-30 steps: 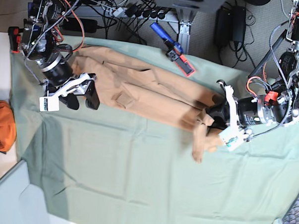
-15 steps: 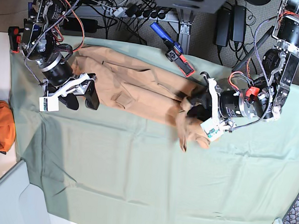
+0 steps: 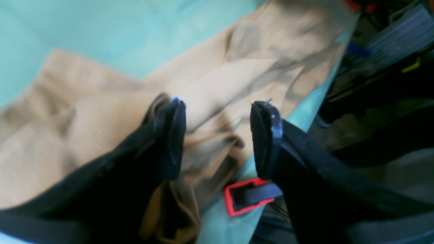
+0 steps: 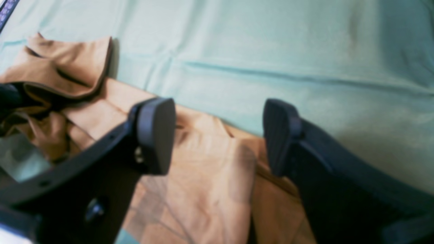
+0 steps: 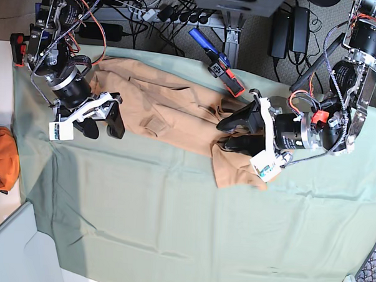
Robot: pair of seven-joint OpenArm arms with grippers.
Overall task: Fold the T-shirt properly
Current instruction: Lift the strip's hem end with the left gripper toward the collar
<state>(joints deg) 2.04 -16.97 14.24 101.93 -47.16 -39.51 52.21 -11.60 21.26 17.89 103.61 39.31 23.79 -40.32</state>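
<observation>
Both robot hands, left point(image 5: 224, 135) and right point(image 5: 106, 130), spread their fingers over the bunched T-shirt point(image 5: 189, 124), the left at its four o'clock end.

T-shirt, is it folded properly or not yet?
Not yet: the T-shirt lies as a long, creased strip, with its end bunched and rumpled under the left end effector.

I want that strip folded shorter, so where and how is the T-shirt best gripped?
Probably at the end of the T-shirt near the right gripper, pinched from above: it lies as a long, low strip, and its rumpled folds there should offer cloth to pinch.
</observation>
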